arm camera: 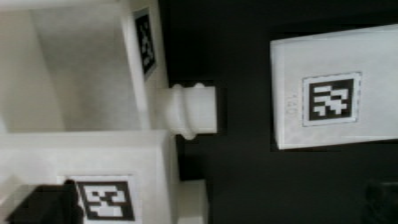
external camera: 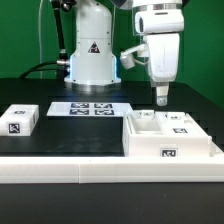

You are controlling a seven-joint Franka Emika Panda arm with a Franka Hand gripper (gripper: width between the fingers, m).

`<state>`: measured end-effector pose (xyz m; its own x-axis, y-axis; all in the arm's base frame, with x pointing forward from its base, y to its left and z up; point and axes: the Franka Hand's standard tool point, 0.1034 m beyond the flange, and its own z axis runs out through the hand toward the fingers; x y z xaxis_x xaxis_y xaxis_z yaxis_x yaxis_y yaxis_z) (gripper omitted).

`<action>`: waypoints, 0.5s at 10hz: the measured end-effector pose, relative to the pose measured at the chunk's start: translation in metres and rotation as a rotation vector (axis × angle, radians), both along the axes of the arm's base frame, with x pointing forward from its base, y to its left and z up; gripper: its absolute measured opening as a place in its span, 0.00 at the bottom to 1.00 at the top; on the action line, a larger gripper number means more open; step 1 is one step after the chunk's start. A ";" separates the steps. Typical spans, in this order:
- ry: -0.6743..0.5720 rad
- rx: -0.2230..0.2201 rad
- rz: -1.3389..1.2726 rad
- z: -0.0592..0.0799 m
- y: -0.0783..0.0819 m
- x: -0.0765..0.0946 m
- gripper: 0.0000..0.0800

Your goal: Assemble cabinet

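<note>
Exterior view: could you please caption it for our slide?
Open gripper hovers above the tagged white cabinet.

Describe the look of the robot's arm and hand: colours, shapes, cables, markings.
The arm is glossy white, built of rounded segments. Its lowest segment carries a black triangular mark and has a bluish glow at its foot. Dark cables run down beside it. The hand has a boxy white body with grey trim and two slim fingers, pale with darker tips.
</note>
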<state>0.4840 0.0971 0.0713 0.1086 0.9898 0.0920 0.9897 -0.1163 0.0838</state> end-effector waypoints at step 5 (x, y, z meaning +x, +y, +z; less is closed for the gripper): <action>-0.006 0.005 0.003 -0.008 -0.001 -0.018 1.00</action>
